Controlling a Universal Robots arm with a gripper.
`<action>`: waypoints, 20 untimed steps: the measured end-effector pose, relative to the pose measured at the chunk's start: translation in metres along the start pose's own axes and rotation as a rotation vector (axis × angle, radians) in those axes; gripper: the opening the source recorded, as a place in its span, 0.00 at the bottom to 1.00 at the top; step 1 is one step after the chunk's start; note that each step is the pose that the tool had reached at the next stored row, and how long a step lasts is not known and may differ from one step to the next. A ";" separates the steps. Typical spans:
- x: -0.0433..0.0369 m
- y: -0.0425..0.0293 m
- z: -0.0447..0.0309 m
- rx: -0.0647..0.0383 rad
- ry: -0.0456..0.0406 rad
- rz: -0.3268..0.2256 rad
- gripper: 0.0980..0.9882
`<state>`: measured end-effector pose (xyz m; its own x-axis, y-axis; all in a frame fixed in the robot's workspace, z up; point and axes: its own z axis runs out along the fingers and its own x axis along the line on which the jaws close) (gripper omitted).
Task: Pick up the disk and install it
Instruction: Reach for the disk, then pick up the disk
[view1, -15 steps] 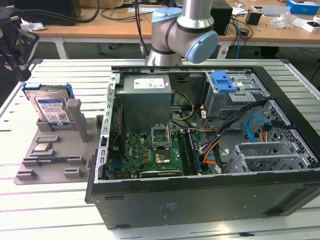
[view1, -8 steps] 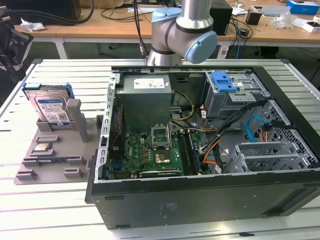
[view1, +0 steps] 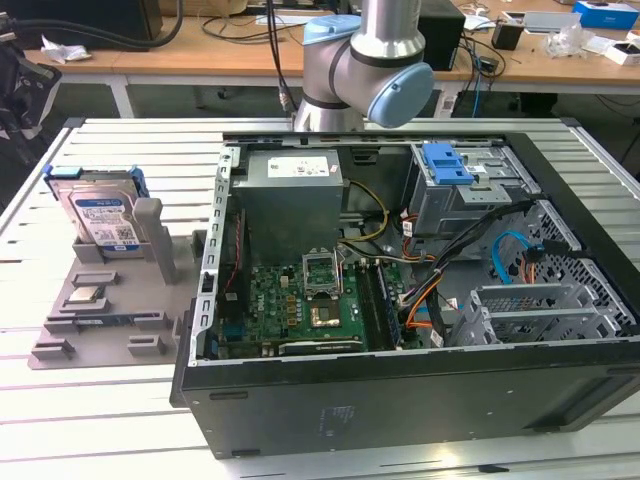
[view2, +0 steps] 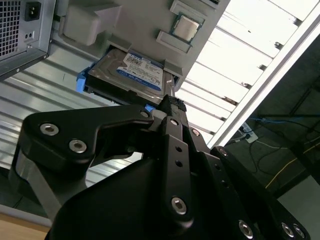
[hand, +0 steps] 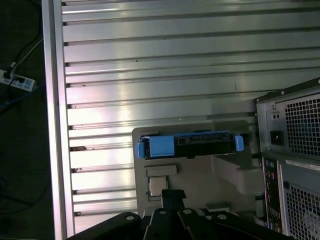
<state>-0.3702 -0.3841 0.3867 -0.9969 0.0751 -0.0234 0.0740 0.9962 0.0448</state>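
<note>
Status: the disk (view1: 100, 215) is not picked up yet. It sits outside the computer case (view1: 400, 400), just off the case's back end on the exterior view's left, propped on edge in a slot of the gray holder (view1: 110, 300). We think it's propped like that so its edges and blue frame stay exposed for a grab. A processor chip (view1: 88, 295) lies flat on the same holder, farther from the case's back end than the disk. The case lies on its side with the panel off, so we judge the bays are reachable from above. A blue bracket (view1: 447, 163) sits in the drive cage inside the case. In the second wrist view the gripper (view2: 172, 103) points toward the disk (view2: 132, 75), apart from it, not touching. The jaws are clenched.
</note>
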 end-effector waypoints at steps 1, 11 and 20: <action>0.0001 0.0000 -0.0001 0.000 0.0001 0.000 0.01; 0.0003 0.0000 -0.0001 0.000 0.0002 -0.003 0.01; 0.0003 0.0000 0.0000 -0.005 0.0105 -0.232 0.01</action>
<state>-0.3706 -0.3841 0.3867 -0.9875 -0.1562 -0.0233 -0.1571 0.9866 0.0448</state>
